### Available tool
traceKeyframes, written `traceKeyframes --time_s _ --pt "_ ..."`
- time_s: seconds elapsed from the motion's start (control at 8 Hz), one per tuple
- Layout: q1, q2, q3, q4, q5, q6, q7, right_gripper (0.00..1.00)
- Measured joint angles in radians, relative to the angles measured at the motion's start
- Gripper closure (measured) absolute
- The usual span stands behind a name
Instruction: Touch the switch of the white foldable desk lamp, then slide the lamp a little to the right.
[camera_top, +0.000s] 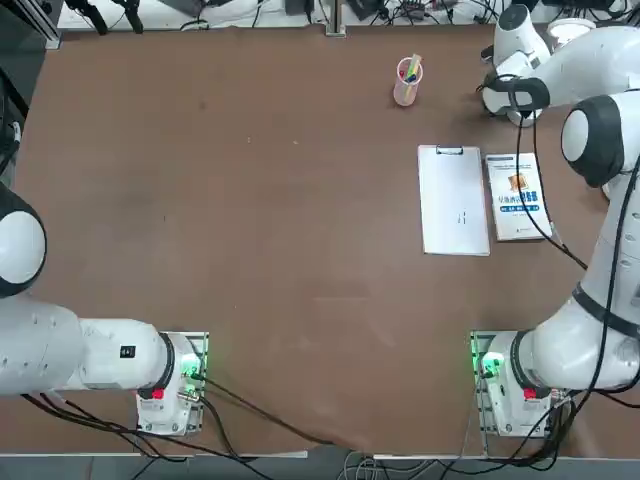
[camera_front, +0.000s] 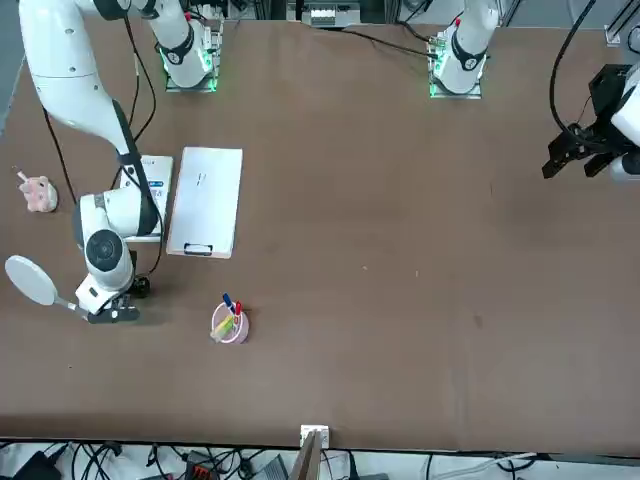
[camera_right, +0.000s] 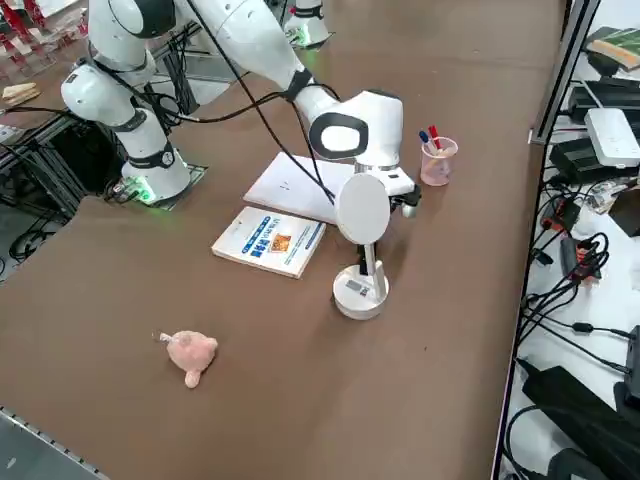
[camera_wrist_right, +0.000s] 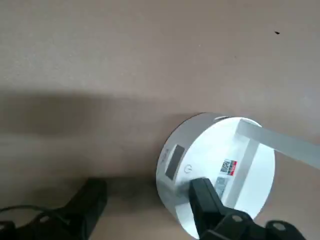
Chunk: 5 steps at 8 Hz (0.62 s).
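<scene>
Right gripper (camera_wrist_right: 149, 184), fingers parted and empty, hangs at the lamp (camera_right: 360, 293) near the book (camera_right: 268, 241); the wrist view reveals its power mark (camera_wrist_right: 188, 169), the side view its round head (camera_right: 362, 209).

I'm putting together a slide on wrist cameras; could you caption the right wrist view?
Open fingers of the right gripper, one in front of the white lamp's round base.
</scene>
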Motion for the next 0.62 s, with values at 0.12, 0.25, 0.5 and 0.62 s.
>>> traceKeyframes --time_s 0.12,0.25,0.5,0.62 --pt "0.000 0.000 0.002 0.001 0.003 -0.001 0.000 0.00" --pt "0.000 0.000 0.003 0.002 0.004 -0.001 0.000 0.00" --pt "0.001 -0.009 0.006 0.009 0.004 -0.006 -0.062 0.00" --pt "0.006 -0.030 0.008 0.016 0.004 -0.030 -0.102 0.00"
